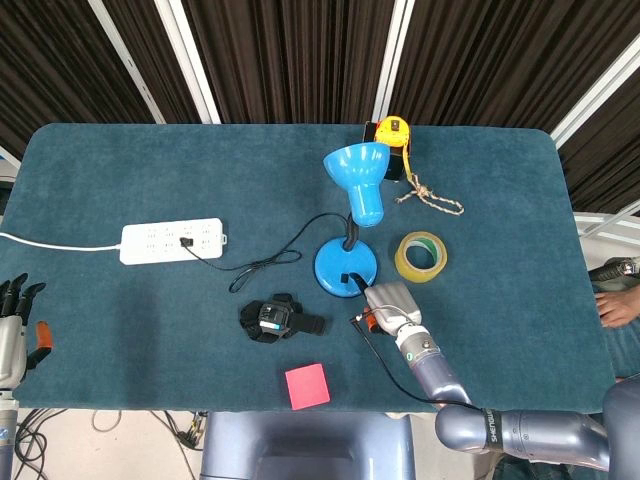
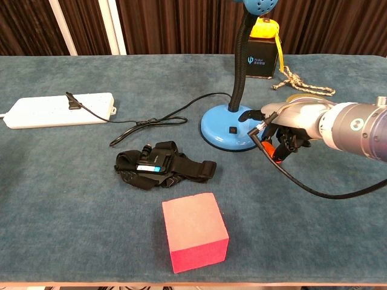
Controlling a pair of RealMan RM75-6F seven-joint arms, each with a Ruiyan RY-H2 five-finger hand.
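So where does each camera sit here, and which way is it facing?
Head view: high above the near edge, looking down on the table; shows the right hand by the blue lamp and the left hand over the table's left end.
Chest view: low at the near edge, looking across; only the right hand shows.
Both share lamp, pink cube, power strip.

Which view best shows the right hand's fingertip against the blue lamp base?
The chest view: the right hand reaches in side-on, one extended finger over the lamp base near its black button. The head view shows the hand from above at the base's rim, hiding any gap.
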